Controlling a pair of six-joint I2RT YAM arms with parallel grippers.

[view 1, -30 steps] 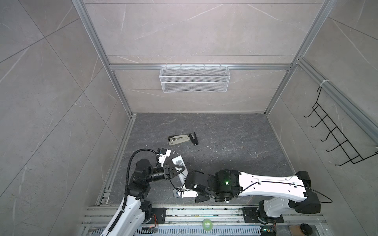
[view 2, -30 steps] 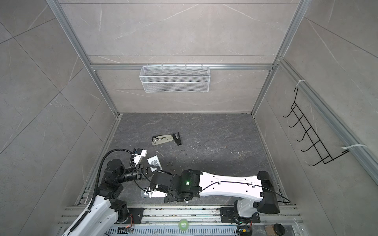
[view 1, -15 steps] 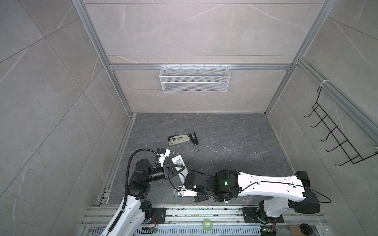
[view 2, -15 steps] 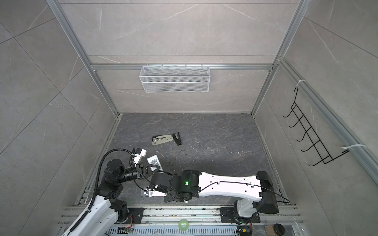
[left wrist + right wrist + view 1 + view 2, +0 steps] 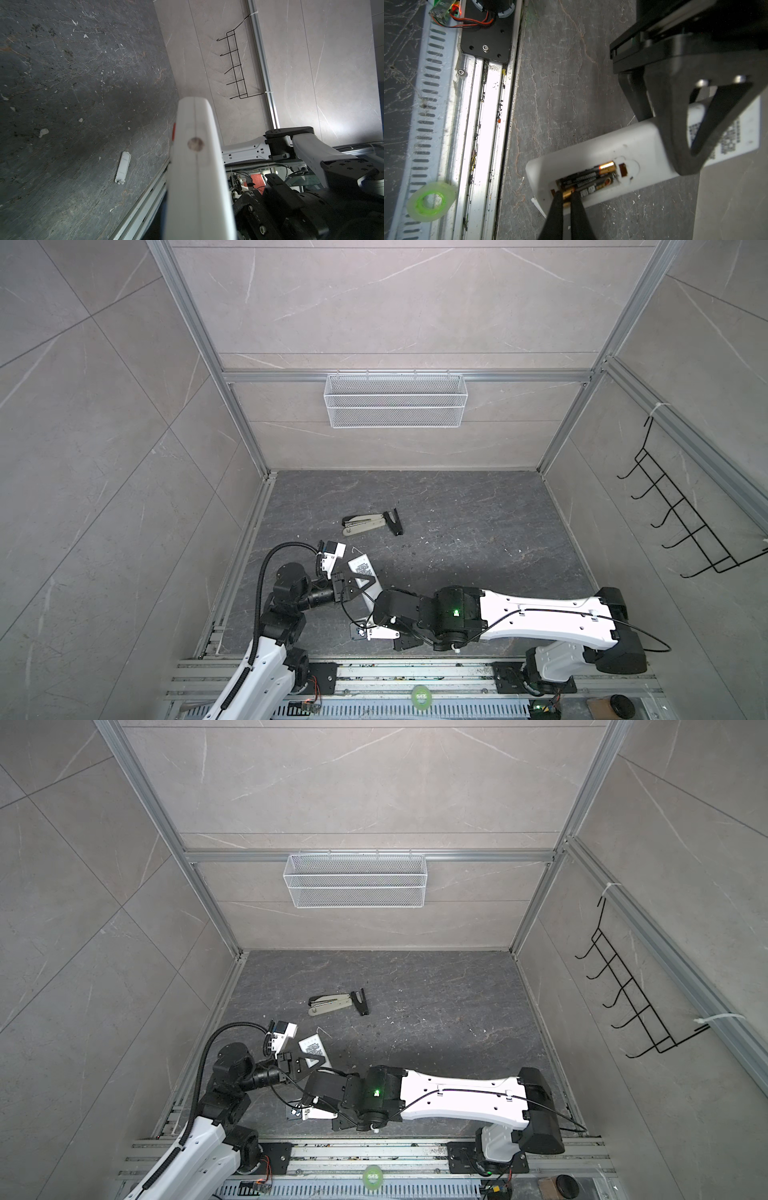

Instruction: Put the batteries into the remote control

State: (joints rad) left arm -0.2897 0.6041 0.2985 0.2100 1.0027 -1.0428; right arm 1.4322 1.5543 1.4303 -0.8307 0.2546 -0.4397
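Observation:
My left gripper (image 5: 356,585) is shut on the white remote control (image 5: 360,571), which it holds tilted over the floor with the labelled back up. In the right wrist view its black fingers (image 5: 675,116) clamp the remote control (image 5: 612,145) at mid-length. The battery bay is open, and the two batteries (image 5: 591,171) (image 5: 593,185) lie side by side in it, black with copper-gold ends. My right gripper (image 5: 567,197) pinches the gold end of the lower battery at the bay's near end. The remote's end (image 5: 195,166) stands in the middle of the left wrist view.
A small white battery cover (image 5: 123,168) lies on the dark floor. A beige stapler (image 5: 363,524) and a black piece (image 5: 394,522) sit farther back. A tape roll (image 5: 428,202) rests on the front rail (image 5: 477,124). A wire basket (image 5: 395,400) and a hook rack (image 5: 681,514) hang on the walls.
The right arm has crept slightly to the left. Both grips look the same as before.

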